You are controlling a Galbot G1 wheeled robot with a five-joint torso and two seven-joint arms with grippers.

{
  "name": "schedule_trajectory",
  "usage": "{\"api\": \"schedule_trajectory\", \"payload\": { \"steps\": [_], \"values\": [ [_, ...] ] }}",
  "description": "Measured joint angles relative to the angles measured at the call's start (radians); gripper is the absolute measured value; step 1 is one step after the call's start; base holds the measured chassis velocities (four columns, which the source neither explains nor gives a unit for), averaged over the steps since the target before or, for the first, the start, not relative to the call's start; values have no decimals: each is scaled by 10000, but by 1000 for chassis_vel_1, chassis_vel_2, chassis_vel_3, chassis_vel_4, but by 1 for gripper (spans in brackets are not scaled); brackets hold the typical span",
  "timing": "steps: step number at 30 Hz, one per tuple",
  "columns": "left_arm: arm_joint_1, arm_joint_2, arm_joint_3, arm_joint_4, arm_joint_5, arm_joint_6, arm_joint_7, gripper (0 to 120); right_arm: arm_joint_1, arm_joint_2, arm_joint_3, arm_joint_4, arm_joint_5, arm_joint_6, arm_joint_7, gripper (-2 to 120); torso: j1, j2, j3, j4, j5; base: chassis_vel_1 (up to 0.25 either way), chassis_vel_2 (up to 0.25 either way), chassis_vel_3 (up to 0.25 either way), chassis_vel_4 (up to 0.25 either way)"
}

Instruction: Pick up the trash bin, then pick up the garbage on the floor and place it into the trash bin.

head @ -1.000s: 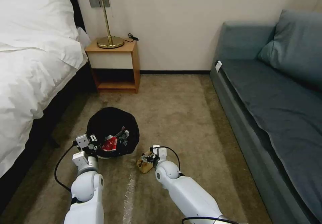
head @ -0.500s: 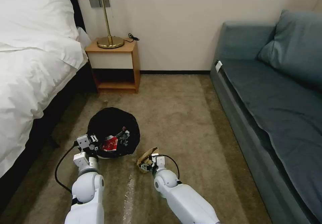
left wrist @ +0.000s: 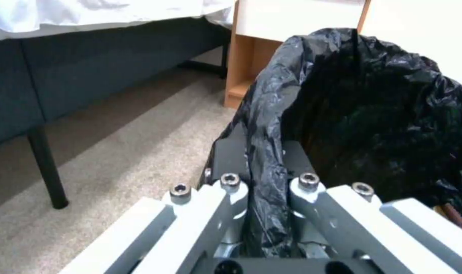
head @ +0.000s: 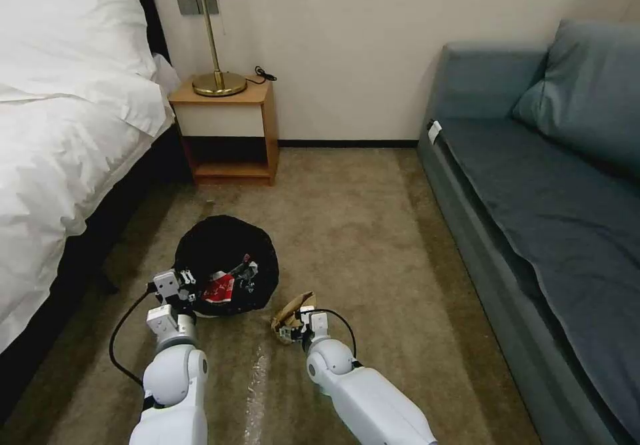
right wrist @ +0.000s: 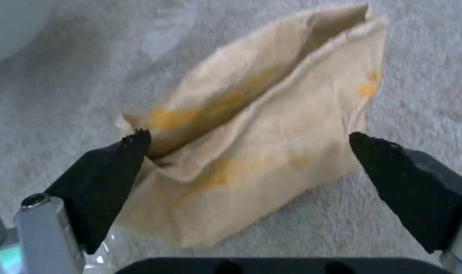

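While the left gripper (left wrist: 264,171) pinches the trash bin (head: 227,261) rim, the right gripper (right wrist: 251,152) jaws gape around the paper bag (right wrist: 251,133).

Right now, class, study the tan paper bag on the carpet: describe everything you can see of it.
The tan paper bag is crumpled, creased paper with yellow-orange stains, its mouth gaping open. It lies on the beige carpet, to the right of the trash bin and apart from it. The right gripper straddles it with fingers spread wide; one fingertip sits against a folded edge, the other stands clear. The bag is not yet gripped.
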Motion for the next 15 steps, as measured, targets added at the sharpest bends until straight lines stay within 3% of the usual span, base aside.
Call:
{"api": "schedule_trajectory", "payload": {
  "steps": [8,15],
  "values": [
    [27,3,-31,-3,0,-32,0,4,153,-3,-122,326,112,-1,64,100,1,0,0,-1,-1,0,0,0,0],
    [93,4,-46,-97,59,-45,3,4,479,412,-13,-325,-158,303,-60,100,0,0,0,2,0,0,0,0,0]
  ]
}}
